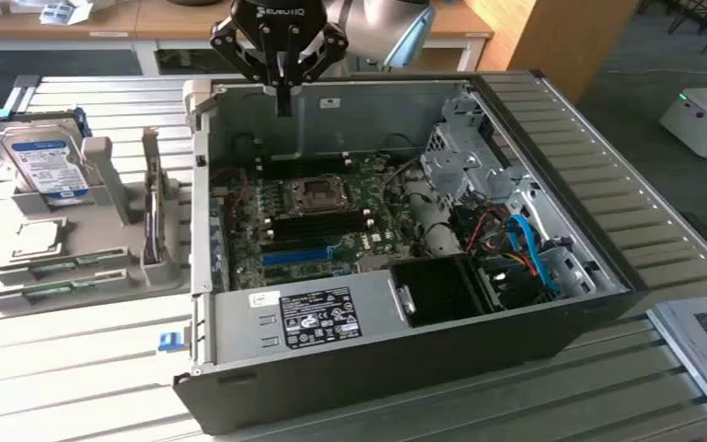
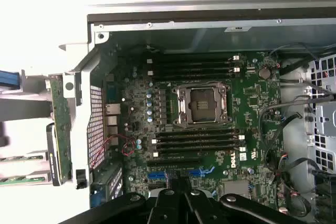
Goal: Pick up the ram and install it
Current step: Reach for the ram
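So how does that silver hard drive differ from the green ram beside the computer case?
The hard drive is boxy and silver; the ram is a thin green strip. The hard drive stands upright; the ram lies low. Both sit in the grey holder.

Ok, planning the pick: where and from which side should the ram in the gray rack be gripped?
Likely the ram mid-length on its top edge, from straight above, pinching the flat faces: it stands on its long edge, held low in the rack.

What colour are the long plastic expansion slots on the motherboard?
Blue. The expansion slots show best in the exterior view, against the green motherboard.
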Robot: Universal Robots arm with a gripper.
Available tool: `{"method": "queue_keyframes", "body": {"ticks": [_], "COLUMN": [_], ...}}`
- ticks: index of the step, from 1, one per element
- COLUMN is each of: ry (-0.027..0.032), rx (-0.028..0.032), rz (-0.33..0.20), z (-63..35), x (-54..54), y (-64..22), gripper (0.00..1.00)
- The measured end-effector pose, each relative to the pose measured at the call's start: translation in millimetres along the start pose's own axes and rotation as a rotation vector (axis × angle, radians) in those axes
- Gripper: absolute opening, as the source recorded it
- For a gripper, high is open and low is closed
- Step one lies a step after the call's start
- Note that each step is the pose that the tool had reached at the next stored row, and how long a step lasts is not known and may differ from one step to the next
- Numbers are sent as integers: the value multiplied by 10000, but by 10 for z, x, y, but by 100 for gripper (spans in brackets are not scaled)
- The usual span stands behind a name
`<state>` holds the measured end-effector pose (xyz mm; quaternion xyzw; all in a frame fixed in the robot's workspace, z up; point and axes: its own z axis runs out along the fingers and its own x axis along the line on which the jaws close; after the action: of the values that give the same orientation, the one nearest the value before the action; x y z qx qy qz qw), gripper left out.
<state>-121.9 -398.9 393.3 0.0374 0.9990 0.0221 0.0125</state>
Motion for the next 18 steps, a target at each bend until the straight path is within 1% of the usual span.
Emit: {"method": "queue_keyframes", "body": {"ticks": [9, 18], "ry": [4, 14], "rx": [1, 1], "rz": [1, 1], "z": [-1, -2], "x": [12, 82], "y": [-1, -6], "gripper": [10, 10]}}
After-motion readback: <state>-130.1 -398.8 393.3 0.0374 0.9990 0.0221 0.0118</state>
